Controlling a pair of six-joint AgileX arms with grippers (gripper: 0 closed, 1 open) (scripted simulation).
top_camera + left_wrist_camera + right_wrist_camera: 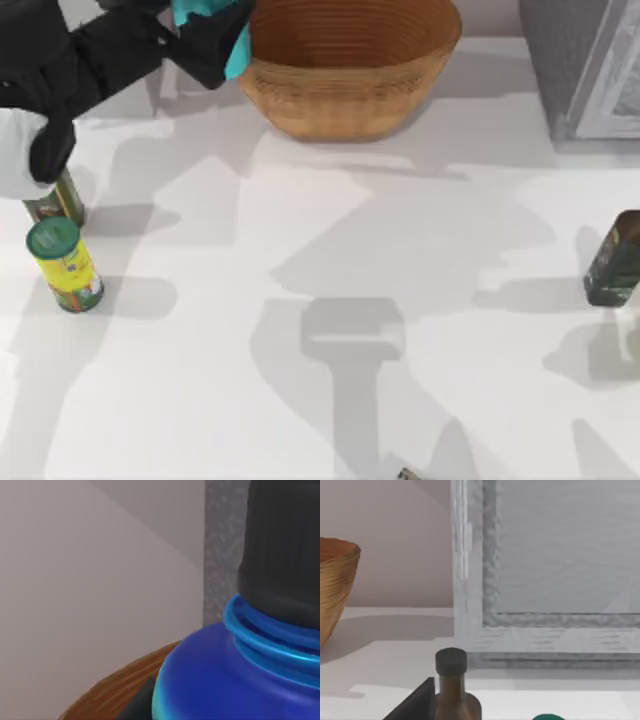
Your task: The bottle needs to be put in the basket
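My left gripper (212,42) is shut on the cyan bottle (238,52), held in the air at the back left, just beside the left rim of the basket (350,90). Cyan shows on either side of the black fingers. In the left wrist view the bottle's blue shoulder (215,680) and black cap (282,550) are very close, with the basket's brown rim (110,690) below them. The tan woven basket stands at the back centre of the table. A small part of a brownish object shows at the front edge.
A yellow canister with a green lid (62,265) and a green bottle (55,200) stand at the left, under my left arm. A dark bottle (612,260) stands at the right edge, and shows again as an oil bottle (451,690). A grey framed panel (590,70) fills the back right corner.
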